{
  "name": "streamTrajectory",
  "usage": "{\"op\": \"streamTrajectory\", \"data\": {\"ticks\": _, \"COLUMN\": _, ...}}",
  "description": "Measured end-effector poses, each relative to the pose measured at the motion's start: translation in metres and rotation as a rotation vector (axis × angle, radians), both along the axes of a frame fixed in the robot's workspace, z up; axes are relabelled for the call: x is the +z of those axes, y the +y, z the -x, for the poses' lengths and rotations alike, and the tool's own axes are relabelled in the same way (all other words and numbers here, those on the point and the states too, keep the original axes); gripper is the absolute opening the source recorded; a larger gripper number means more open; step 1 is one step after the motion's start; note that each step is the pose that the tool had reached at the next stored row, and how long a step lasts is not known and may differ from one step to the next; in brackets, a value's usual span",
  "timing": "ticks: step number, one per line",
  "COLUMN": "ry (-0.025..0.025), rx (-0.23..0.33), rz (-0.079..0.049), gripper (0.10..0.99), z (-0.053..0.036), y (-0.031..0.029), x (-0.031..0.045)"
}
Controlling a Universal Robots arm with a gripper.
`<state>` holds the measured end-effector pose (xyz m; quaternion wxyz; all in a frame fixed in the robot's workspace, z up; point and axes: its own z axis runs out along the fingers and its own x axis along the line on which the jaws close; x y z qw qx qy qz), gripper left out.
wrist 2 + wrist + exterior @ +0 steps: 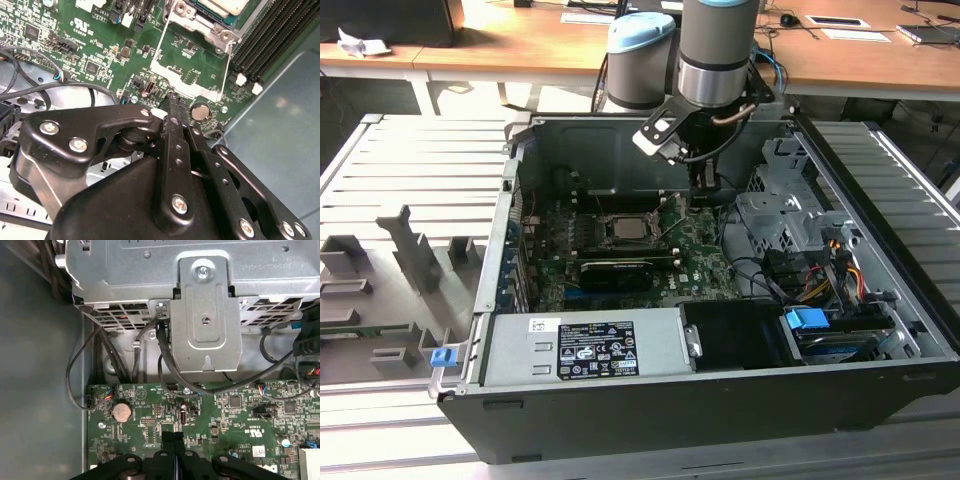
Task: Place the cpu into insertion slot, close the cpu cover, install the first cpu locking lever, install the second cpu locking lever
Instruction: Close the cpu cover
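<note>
In the exterior view the grey power supply lies nearest, with the green motherboard behind it. The cpu sits in the insertion slot. Just beside it, on the exterior view's right, the claw hangs low over the board, fingers pressed together and gripping nothing. In the second wrist view the cpu cover stands open between claw and cpu.

You were in a robotics lab or test workshop, with office desks close by. An open PC lay on a ribbed metal bench. Grey jigs sat on the bench at the exterior view's left. An industrial arm reached down into the case over the bare board. Behind the bench ran wooden desks with papers on them.
</note>
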<state>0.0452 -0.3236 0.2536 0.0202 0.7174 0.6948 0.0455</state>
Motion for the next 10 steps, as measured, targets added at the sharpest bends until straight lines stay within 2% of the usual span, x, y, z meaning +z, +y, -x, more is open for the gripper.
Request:
{"op": "streamTrajectory", "data": {"ticks": 5, "ry": 0.0, "rx": 0.0, "rz": 0.0, "gripper": 0.106, "z": 0.0102, "y": 0.0, "x": -0.0001}}
{"op": "streamTrajectory", "data": {"ticks": 10, "ry": 0.0, "rx": 0.0, "rz": 0.0, "gripper": 0.106, "z": 0.0147, "y": 0.0, "x": -0.0001}}
